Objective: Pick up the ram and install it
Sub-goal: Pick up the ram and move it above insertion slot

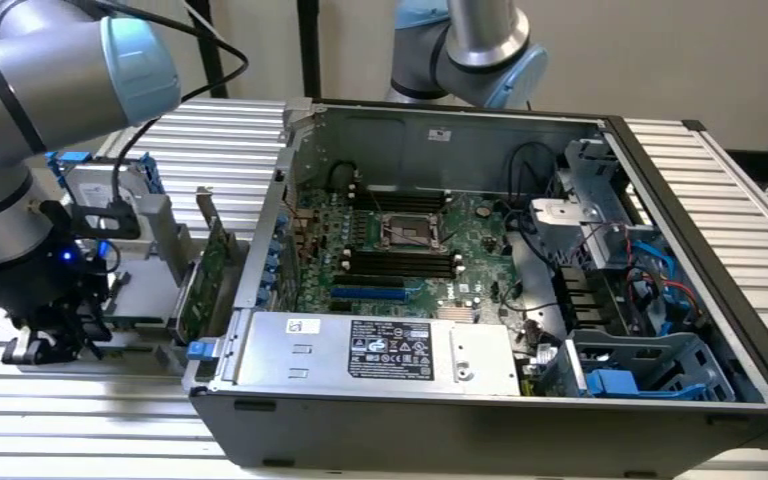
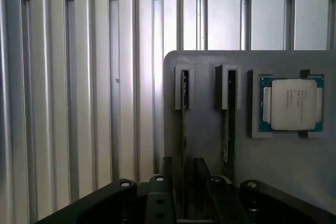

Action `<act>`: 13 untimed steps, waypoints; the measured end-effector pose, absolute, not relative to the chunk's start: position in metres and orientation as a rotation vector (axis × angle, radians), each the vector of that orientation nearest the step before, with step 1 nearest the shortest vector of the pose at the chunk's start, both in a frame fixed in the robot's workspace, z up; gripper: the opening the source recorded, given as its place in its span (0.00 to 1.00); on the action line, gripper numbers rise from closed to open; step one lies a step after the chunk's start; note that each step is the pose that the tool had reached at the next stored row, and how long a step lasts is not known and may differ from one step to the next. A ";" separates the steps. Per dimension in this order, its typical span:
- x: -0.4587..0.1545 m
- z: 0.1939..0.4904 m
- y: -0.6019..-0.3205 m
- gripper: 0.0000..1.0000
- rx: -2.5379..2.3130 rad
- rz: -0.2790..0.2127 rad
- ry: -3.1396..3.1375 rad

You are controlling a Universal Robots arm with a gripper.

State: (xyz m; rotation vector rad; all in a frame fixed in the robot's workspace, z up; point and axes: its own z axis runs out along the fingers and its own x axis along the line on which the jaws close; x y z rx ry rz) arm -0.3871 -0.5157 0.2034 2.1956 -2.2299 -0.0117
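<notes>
Ram point(image 2: 184, 90), standing on edge in a slot of the grey holder plate point(image 2: 210, 66) so its flat faces can be pinched; gripper point(image 1: 51, 345), lower left of the exterior view beside the open computer case point(image 1: 438, 130), fingers point(image 2: 202, 174) apart astride the stick, not yet clamped.

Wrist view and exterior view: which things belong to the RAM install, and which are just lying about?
Job in hand: RAM stick; gripper, right at it; memory slots on the motherboard.
Lying about: processor chip; expansion card; power supply.
</notes>
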 end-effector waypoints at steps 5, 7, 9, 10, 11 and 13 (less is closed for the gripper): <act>-0.388 0.199 -0.517 1.00 2.203 -0.021 -2.232; -0.388 0.197 -0.518 1.00 2.203 -0.021 -2.232; -0.388 0.196 -0.518 1.00 2.203 -0.021 -2.233; -0.388 0.196 -0.518 1.00 2.203 -0.021 -2.233; -0.388 0.196 -0.518 1.00 2.203 -0.021 -2.233; -0.388 0.196 -0.518 0.00 2.203 -0.022 -2.233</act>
